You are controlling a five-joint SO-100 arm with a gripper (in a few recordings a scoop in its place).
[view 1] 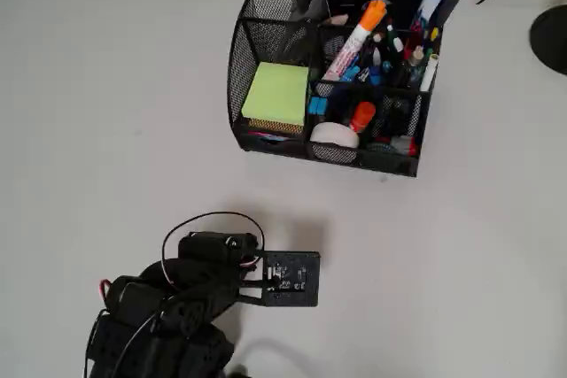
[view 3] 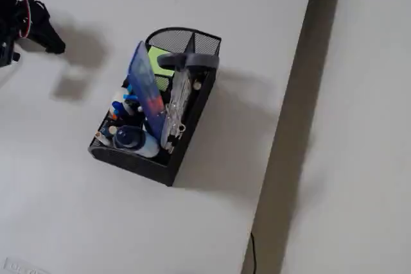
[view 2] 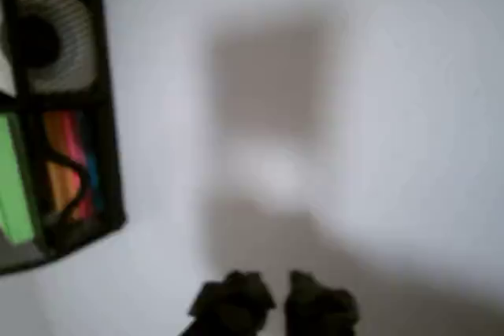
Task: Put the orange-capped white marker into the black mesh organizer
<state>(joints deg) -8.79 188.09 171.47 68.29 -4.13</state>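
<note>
While our gripper (view 2: 272, 300) is hovering over the white table (view 1: 106, 112), fingers nearly together on nothing, the orange-capped white marker (view 1: 356, 40) is leaning cap-up inside the black mesh organizer (view 1: 266, 135).

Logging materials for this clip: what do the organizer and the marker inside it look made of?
The black mesh organizer: probably metal wire mesh, matte black; see-through weave. The orange-capped white marker: likely smooth plastic, slightly glossy barrel.

wrist view blurred, black mesh organizer (view 2: 55, 108) cut off at left edge
</note>
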